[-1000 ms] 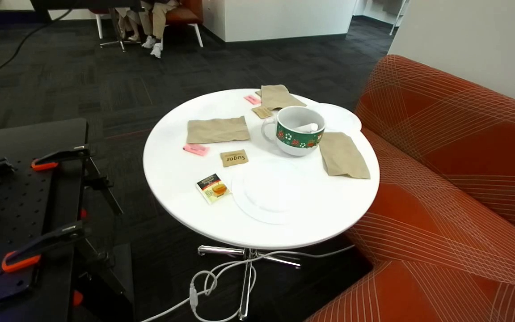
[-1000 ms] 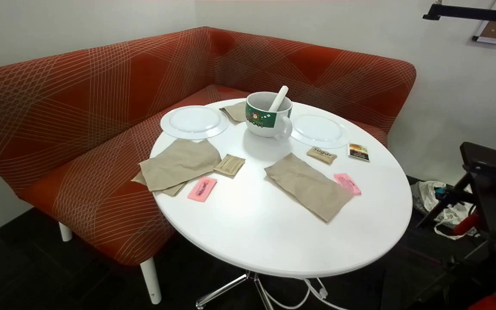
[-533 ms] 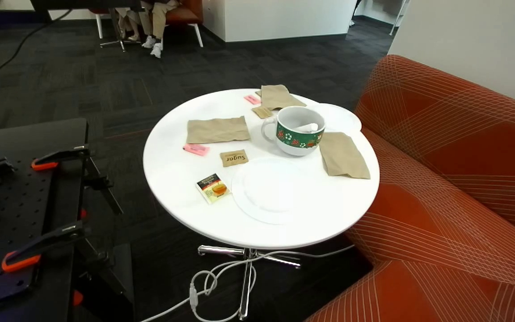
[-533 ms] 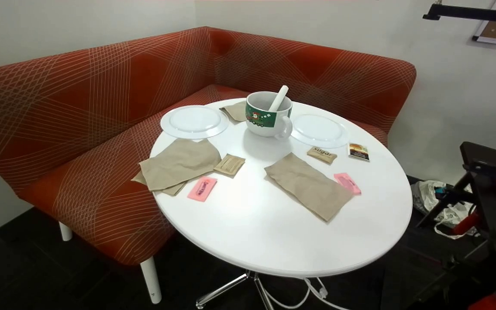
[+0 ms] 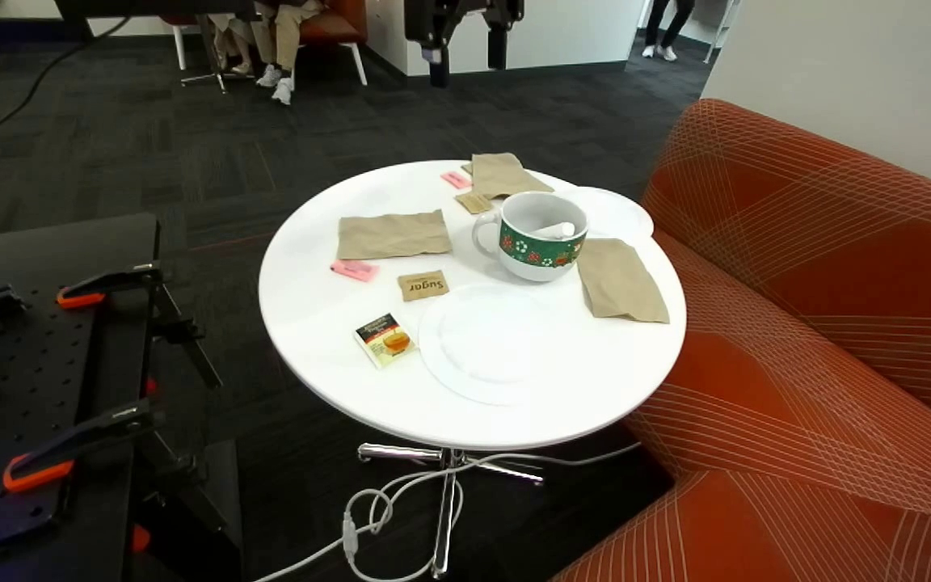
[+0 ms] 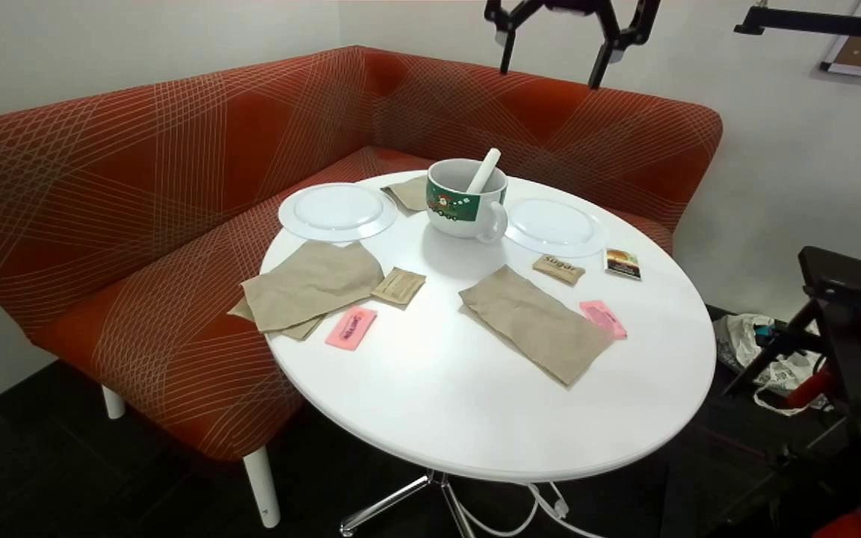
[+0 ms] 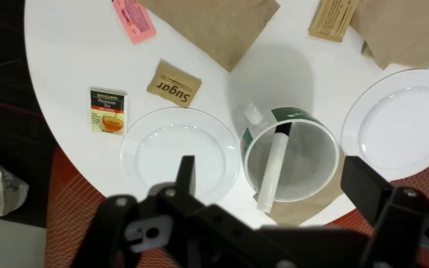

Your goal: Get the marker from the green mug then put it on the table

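The jaws are spread wide, and the gripper (image 6: 550, 79) is seen at the top of the frame in both exterior views, held higher than the table (image 6: 430, 403) and well apart from the green mug (image 6: 460, 207). In the wrist view the mug is framed between the jaws. The mug is stood upright on the table, with the marker (image 7: 273, 169) leant inside it: in the wrist view the marker's dark end is seen within the mug near the upper part of the rim, and its white end is carried out past the rim at the lower left. Just beside the mug in that view, a white plate (image 7: 177, 136) is set at the left and a second plate (image 7: 408, 123) at the right.

In an exterior view, brown napkins (image 6: 539, 325) are spread at the left of the table, at its centre and behind the mug, with pink packets (image 6: 351, 329) laid near them. A sugar packet (image 6: 559, 269) and a tea packet (image 6: 622, 264) are placed at the right of the table. An orange-red sofa (image 6: 550, 119) is seen behind. At the left of an exterior view, orange-tipped clamps (image 5: 39, 477) are seen on a black bench (image 5: 37, 242).
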